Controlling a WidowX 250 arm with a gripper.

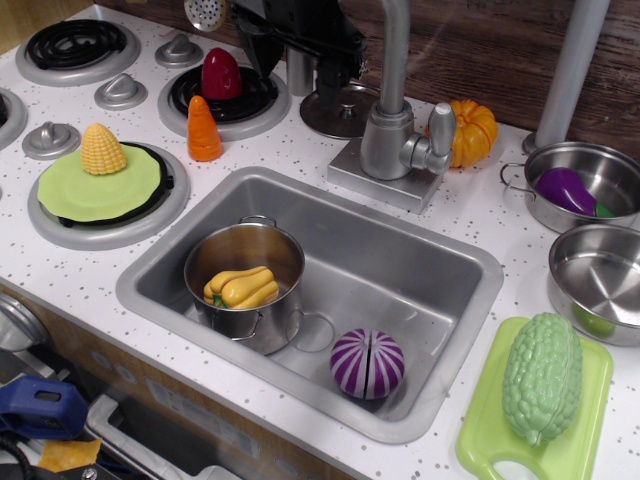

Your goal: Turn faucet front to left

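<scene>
Claw hangs left of the faucet, touching nothing, spread unclear.

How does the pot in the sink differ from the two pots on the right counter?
The pot in the sink is taller and holds a yellow squash. The rear right pot is shallower and holds a purple eggplant. The front right pot is also shallow, with only a bit of green showing. All are shiny metal.

Three metal pots: one in the sink, two at right. Four stove burners. One faucet, one cutting board.
</scene>
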